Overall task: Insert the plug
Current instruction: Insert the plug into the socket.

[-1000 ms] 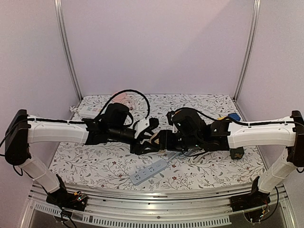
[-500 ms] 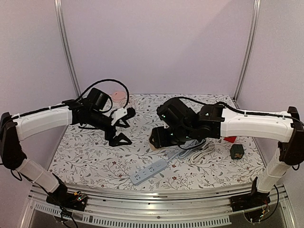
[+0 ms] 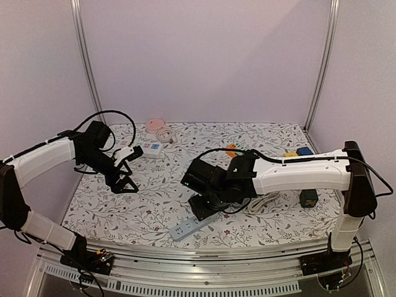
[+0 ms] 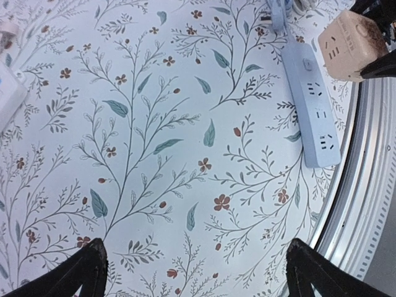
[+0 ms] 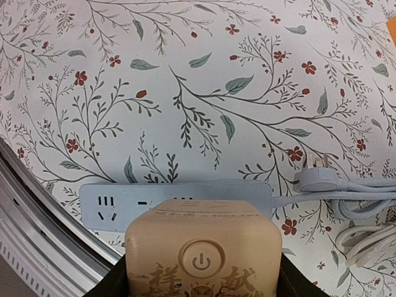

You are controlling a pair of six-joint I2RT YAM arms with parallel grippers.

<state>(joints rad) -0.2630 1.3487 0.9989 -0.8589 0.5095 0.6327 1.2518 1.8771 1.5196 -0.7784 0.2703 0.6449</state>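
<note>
Plainly, the flower-printed cloth-covered table (image 3: 148,207) takes up most of our view. Toward its six o'clock edge lies the long pale-blue plastic power strip (image 3: 182,231). Our left gripper (image 3: 121,181) hangs at nine o'clock, its jaws spread wide with nothing between them. Our right gripper (image 3: 203,207) sits over the strip's middle, clamped on the beige cube-shaped plug adapter (image 5: 201,250) with a round power button. The adapter does not touch the strip.

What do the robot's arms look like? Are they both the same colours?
Yes. The left arm and the right arm are both smooth white tubes with chunky black joints. A thin black cable runs along each one. The left pincer has black, pointed fingers.
</note>
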